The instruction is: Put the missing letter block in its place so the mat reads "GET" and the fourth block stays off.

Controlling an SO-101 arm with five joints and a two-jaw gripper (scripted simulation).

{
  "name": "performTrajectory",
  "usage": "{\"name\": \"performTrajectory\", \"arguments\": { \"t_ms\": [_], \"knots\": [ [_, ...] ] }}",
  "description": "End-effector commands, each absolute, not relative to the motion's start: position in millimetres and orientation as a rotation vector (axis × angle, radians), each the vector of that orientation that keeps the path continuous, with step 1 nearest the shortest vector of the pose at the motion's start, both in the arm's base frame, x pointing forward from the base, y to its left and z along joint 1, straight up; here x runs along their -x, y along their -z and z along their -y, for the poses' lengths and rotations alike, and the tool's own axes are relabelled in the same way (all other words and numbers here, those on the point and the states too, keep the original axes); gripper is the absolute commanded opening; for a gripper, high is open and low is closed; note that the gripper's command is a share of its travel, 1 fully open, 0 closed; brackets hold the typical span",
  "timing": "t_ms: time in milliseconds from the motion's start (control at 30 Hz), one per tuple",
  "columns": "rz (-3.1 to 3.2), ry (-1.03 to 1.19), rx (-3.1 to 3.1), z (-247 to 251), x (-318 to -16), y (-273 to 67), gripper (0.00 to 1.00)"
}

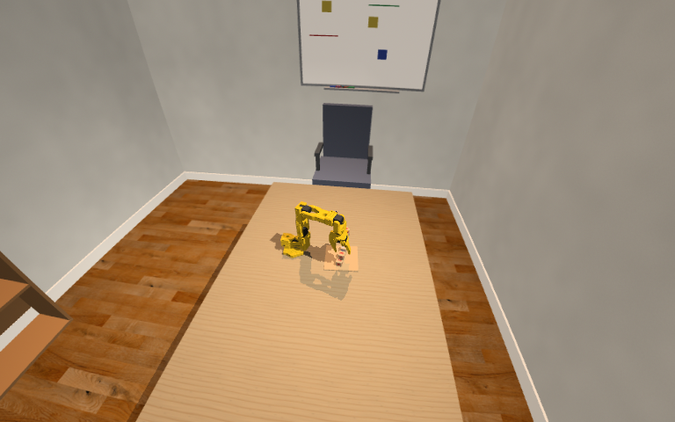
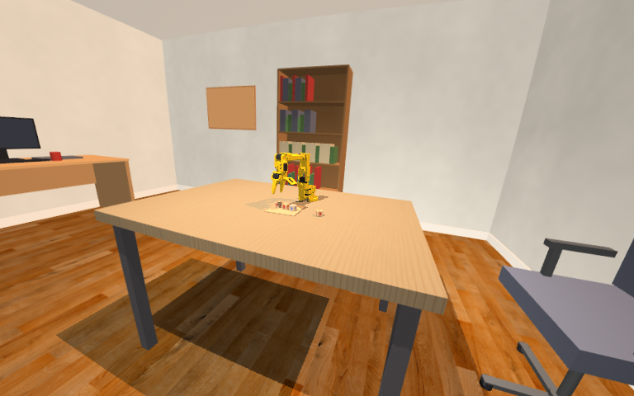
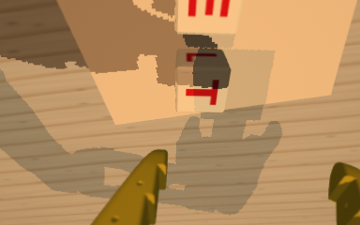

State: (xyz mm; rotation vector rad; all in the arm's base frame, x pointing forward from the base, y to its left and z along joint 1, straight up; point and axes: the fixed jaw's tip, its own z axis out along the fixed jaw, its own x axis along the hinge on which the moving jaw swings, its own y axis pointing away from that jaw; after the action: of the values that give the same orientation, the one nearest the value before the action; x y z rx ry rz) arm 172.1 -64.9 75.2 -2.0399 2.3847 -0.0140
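My gripper (image 3: 244, 187) (image 1: 341, 247) (image 2: 277, 189) is open and empty; it hangs above the mat's end. Below it in the wrist view the T block (image 3: 202, 83) (image 2: 279, 204) lies flat on the tan mat (image 3: 291, 56) (image 2: 280, 212) (image 1: 351, 265), near the mat's edge, its top partly in shadow. The E block (image 3: 208, 14) (image 2: 286, 205) lies right beside it on the mat. A third block (image 2: 293, 206) ends the row in the exterior view; its letter is too small to read. A fourth block (image 2: 319, 213) lies on the table off the mat.
The arm's yellow base (image 1: 293, 244) (image 2: 307, 192) stands on the wooden table (image 1: 298, 348) (image 2: 355, 242) close to the mat. An office chair (image 1: 344, 149) stands at the table's far end.
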Motion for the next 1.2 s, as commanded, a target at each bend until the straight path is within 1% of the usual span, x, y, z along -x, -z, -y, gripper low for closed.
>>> {"name": "performTrajectory", "arguments": {
  "t_ms": [0, 467, 800, 867, 1167],
  "knots": [
    [-2.342, 0.179, 1.982, 66, -182, -96, 0.33],
    [-2.460, 0.214, 1.768, 57, -178, -104, 0.33],
    [-2.608, 0.245, 1.374, 41, -171, -116, 0.33],
    [-2.608, 0.245, 1.374, 41, -171, -116, 0.33],
    [-2.694, 0.231, 0.920, 25, -162, -126, 0.33]
  ]
}}
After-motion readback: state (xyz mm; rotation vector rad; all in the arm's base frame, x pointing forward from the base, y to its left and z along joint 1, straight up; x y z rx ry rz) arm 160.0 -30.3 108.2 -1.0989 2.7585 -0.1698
